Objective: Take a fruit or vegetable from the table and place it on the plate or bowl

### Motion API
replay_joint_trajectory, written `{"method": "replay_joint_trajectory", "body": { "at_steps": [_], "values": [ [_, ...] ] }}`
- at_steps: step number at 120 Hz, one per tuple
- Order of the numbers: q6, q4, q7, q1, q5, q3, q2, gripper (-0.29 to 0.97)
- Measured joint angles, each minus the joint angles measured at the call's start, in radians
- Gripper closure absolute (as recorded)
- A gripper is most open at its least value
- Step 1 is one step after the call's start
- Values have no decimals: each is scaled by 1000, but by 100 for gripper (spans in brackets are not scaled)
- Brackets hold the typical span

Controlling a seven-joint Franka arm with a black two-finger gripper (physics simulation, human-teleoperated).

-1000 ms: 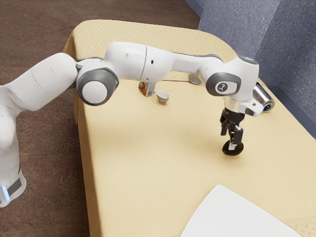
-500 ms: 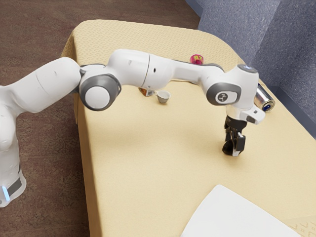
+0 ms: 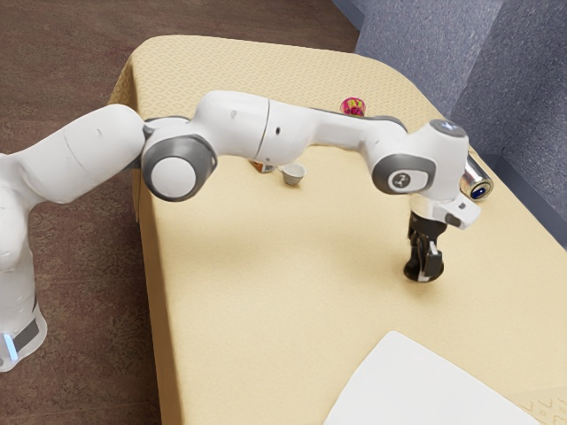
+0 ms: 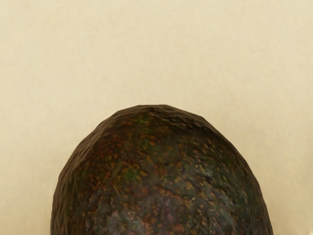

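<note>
A dark, bumpy avocado [image 3: 413, 270] lies on the tan table, toward the exterior view's right. My gripper [image 3: 425, 267] has come straight down over it, and the black fingers stand on either side of the fruit, still open. In the wrist view the avocado [image 4: 161, 176] looms large just under my hand, with bare tabletop beyond it. A white plate [image 3: 425, 385] lies at the table's near right corner, in front of the avocado.
A small white cup [image 3: 292, 173] and a partly hidden carton [image 3: 258, 165] stand behind my arm. A red and yellow object [image 3: 353, 107] sits further back. A metal cylinder [image 3: 474, 180] lies near the right edge, beside my wrist.
My hand has dropped from above the avocado down around it and shifted slightly to the exterior view's right. The avocado has also shifted slightly that way.
</note>
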Motion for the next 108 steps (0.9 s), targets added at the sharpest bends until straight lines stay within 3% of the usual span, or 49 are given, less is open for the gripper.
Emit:
{"method": "replay_joint_trajectory", "body": {
  "at_steps": [21,54,72,94,108],
  "values": [
    [-60,-5,-6,-70,53,3,-86,44],
    [-207,-105,-14,-265,89,-7,-208,33],
    [-241,-128,-27,-326,149,-97,-214,32],
    [-259,-178,-57,-327,329,-312,-206,35],
    [-264,-197,-77,-321,398,-351,-202,31]
  ]
}}
